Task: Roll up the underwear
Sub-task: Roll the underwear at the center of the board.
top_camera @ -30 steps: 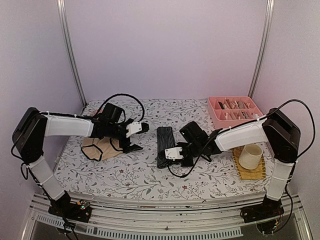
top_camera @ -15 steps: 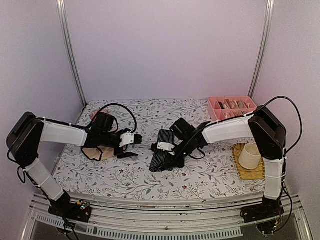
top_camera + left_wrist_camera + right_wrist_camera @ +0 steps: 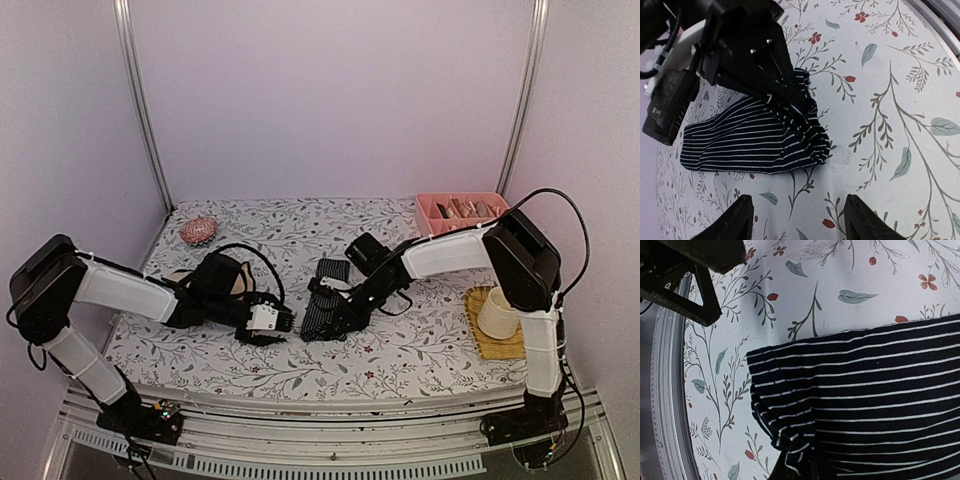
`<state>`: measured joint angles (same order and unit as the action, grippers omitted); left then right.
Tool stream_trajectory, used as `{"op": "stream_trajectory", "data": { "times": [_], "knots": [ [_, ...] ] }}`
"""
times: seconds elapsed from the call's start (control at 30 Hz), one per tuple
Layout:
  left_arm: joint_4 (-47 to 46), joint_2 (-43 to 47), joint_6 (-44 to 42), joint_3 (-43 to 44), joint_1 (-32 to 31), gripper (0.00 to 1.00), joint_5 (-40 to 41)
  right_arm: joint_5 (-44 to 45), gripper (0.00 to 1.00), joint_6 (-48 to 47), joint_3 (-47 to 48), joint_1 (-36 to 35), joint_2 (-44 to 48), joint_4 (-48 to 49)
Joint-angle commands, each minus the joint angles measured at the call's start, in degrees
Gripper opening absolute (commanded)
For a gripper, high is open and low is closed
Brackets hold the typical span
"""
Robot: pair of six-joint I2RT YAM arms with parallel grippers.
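Note:
The navy striped underwear [image 3: 325,290] lies folded in a long strip mid-table. My right gripper [image 3: 333,312] is shut on a bunched corner at its near end; in the right wrist view the fabric [image 3: 865,385] gathers into the gripper [image 3: 800,467] at the bottom edge. My left gripper [image 3: 281,322] is open and empty just left of that near end; in the left wrist view [image 3: 800,225] the striped cloth [image 3: 750,142] lies ahead of its fingers, apart from them. The beige underwear [image 3: 243,282] is mostly hidden under my left arm.
A reddish-pink hairbrush [image 3: 198,231] lies at the back left. A pink divided tray [image 3: 470,215] stands at the back right. A cream cup [image 3: 500,312] stands on a yellow mat [image 3: 497,344] at the right. The table's front edge is close behind both grippers.
My left gripper left the beige underwear and moved nearer, to the navy strip's near end. My right gripper stayed shut on that near end.

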<state>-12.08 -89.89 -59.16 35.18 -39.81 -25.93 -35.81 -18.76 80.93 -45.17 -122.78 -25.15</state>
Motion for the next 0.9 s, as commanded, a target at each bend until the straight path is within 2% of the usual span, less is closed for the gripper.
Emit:
{"op": "stream_trajectory", "data": {
  "times": [0.0,0.33,0.63,0.8,0.87],
  "knots": [
    [-3.3,0.4,0.4,-0.5,-2.8,0.64,2.2,-1.3,0.07,2.0,-0.1,1.4,-2.1,-2.5],
    [-6.7,-6.7,1.7,2.2,-10.5,0.65,16.4,-2.5,0.07,3.5,0.3,2.2,-2.5,-2.6],
    [-8.7,-12.2,7.3,6.6,-13.3,0.63,21.6,-2.2,0.07,3.3,1.0,2.6,-2.2,-3.4],
    [-9.7,-15.8,9.0,7.9,-14.7,0.57,23.4,-1.7,0.07,3.4,0.6,2.9,-1.5,-3.6],
    [-10.5,-17.0,9.4,8.1,-15.1,0.5,24.2,-1.6,0.07,3.5,0.4,2.8,-1.2,-3.7]
  ]
}}
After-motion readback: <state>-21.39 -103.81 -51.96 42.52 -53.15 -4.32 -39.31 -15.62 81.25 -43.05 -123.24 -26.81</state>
